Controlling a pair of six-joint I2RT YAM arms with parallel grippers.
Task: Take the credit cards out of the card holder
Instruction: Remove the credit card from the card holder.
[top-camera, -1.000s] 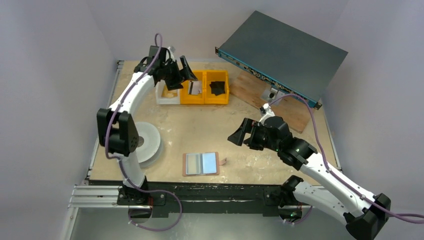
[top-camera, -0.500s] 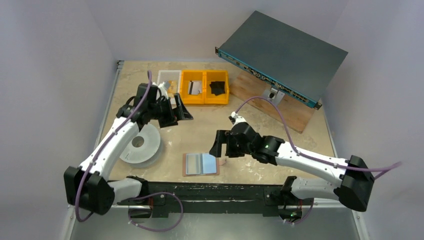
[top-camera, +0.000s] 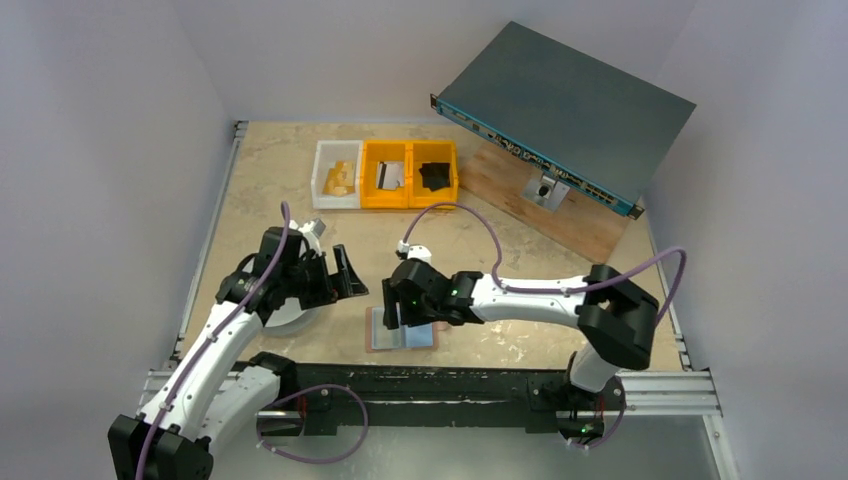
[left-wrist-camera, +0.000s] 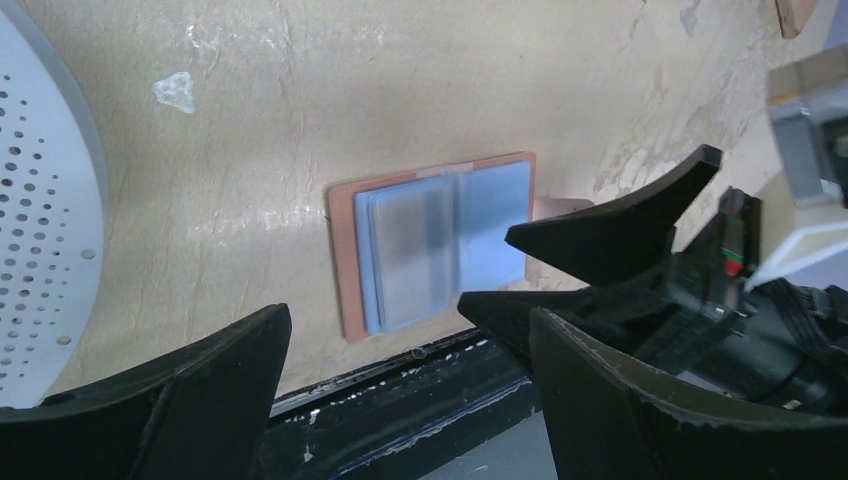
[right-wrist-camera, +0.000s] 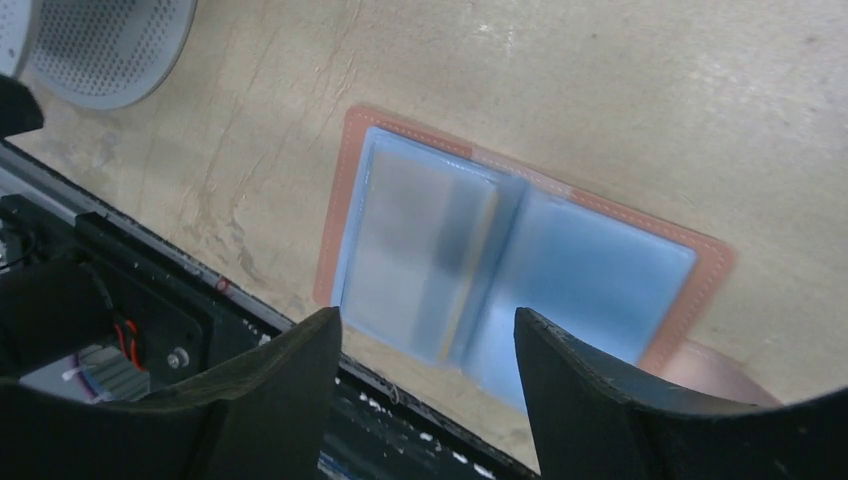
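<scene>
Right gripper (top-camera: 398, 312): moved within the last second from right of centre to directly above the open card holder (top-camera: 420, 336), lower centre of the top view; jaws narrowing but apart, gripping nothing. Left gripper (top-camera: 345, 280): brought down from the yellow bins (top-camera: 410, 172) to just left of the holder, spread wide, empty. Credit cards (right-wrist-camera: 420, 250) not yet out of the left pocket; extraction judged imminent. No legible brand, label or writing.

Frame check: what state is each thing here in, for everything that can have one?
card holder: open flat, inner faces up.
credit cards: tucked in one half of the card holder.
left tool: open, empty, beside the card holder, not touching.
right tool: open, empty, over the card holder.
yellow bins: one holds a silvery piece, the other a black piece.
</scene>
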